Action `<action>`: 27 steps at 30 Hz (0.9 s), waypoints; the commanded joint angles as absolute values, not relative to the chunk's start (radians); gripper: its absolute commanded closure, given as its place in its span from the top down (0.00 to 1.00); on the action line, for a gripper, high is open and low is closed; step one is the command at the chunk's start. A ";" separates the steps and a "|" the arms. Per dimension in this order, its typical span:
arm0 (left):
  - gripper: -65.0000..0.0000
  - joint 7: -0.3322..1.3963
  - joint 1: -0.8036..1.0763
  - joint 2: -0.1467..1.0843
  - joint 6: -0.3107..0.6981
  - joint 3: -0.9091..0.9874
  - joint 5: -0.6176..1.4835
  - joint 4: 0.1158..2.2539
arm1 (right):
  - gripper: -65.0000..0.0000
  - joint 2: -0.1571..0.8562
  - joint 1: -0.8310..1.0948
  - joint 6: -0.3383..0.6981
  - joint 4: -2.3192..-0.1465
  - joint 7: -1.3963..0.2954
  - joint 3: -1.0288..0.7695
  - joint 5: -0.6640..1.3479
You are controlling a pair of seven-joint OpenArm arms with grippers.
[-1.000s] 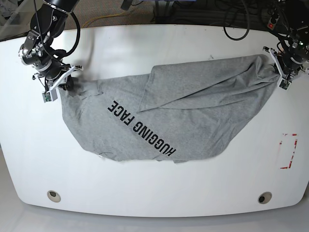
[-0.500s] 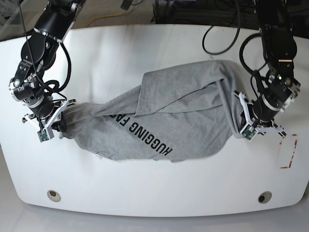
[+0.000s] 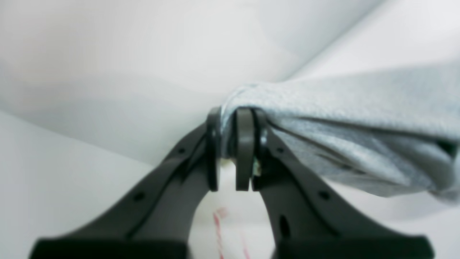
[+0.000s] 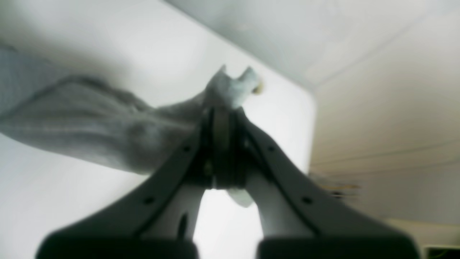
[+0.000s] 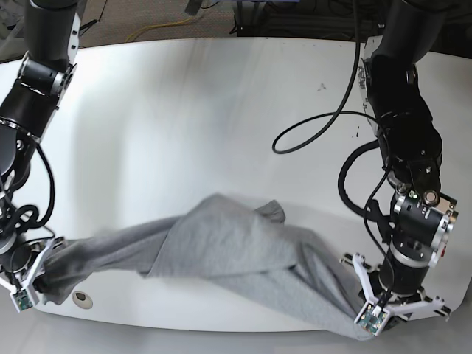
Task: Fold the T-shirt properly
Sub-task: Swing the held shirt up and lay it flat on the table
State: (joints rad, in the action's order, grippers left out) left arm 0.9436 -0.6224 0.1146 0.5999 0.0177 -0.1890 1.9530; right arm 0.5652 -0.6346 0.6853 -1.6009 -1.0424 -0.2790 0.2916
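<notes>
The T-shirt (image 5: 221, 254) hangs stretched between the two arms along the near edge of the table (image 5: 221, 110), its long axis running left to right across the base view. It is bunched and rope-like at each end and wider in the middle, where loose folds sag onto the table surface.

The left claw (image 5: 371, 313), at the near right of the base view, is pressed together on one gathered end of the cloth; its wrist view shows grey knit (image 3: 323, 118) pinched between the closed tips (image 3: 233, 144) and trailing away to the right. The right claw (image 5: 29, 284), at the near left, is likewise pinching the other end, with a tuft of fabric (image 4: 230, 86) poking out past its tips (image 4: 222, 144) and the rest trailing off to the left.

From each claw the garment leads inward toward the other, so neither arm is nearer. Any spreading or laying down probably depends on both moving together, across this axis, toward the far side of the table.
</notes>
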 commanded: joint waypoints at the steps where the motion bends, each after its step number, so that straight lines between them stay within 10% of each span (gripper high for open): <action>1: 0.00 0.920 -0.694 0.101 0.587 0.021 -0.232 1.980 | 0.00 0.630 -0.723 0.677 -1.618 -1.049 -0.255 0.289; 13: 0.00 0.992 -0.932 0.093 0.585 0.027 -0.312 1.979 | 0.00 0.720 -0.903 0.698 -1.707 -1.296 -0.278 0.289; 27: 0.00 1.010 -0.607 0.099 0.591 0.025 -0.314 2.012 | 0.00 0.527 -0.351 0.698 -1.998 -1.320 -0.533 0.289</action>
